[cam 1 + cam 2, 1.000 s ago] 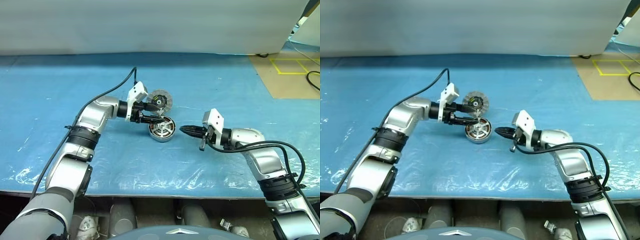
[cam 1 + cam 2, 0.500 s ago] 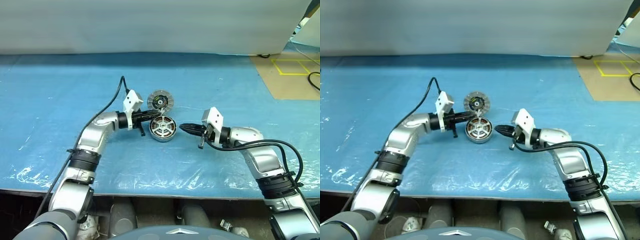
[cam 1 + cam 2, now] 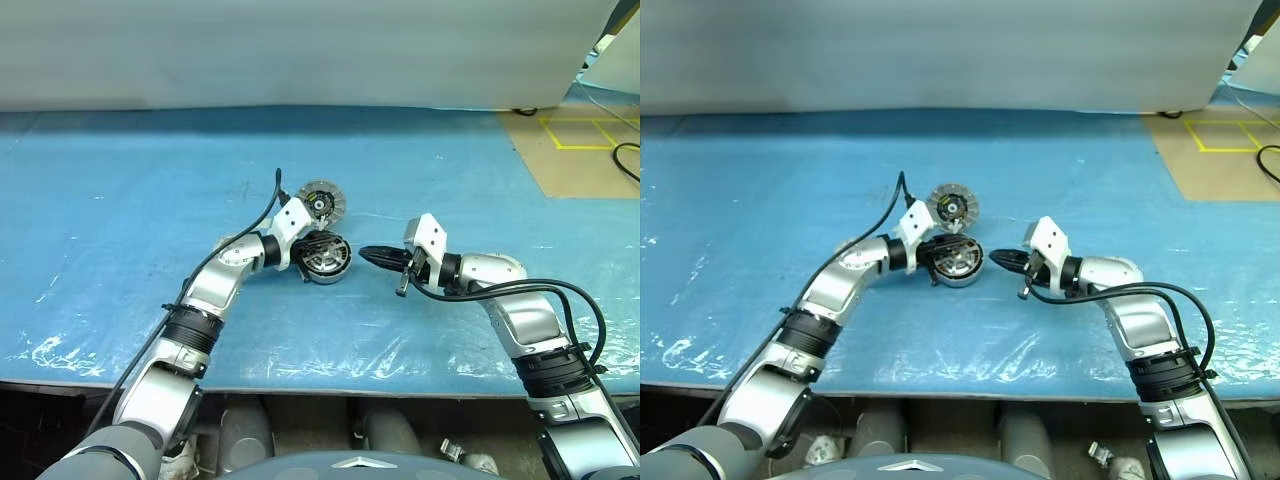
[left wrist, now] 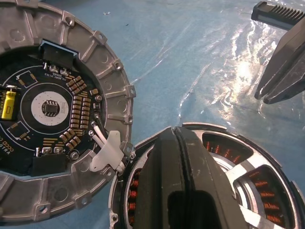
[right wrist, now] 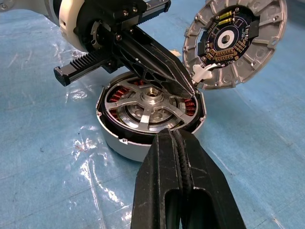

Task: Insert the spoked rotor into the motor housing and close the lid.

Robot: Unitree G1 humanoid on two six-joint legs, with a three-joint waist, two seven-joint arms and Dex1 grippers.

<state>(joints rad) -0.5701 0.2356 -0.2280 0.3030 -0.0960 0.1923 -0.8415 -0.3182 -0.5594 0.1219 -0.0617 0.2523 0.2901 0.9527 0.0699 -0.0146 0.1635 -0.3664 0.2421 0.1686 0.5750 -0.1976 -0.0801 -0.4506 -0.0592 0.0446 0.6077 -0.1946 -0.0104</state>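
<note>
Left gripper fingers pressed together, empty, tips over spoked rotor. Right gripper likewise clamped on nothing, just right of motor housing. Rotor seated inside housing, copper windings visible between spokes. Lid open, tilted up at housing's far rim; closing remains.

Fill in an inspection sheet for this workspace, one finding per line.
Surface: blue sheet, wrinkled and glossy near the front edge.
Job's things: rotor seated in housing; lid open, tilted up behind the housing.
Clutter: nothing seen.
Grippers: left gripper shut, tips over the housing's rim by the lid's joint; right gripper shut, apart from the housing.
Cables: black cable along the left arm.
Surroundings: brown floor with yellow tape at right.
</note>
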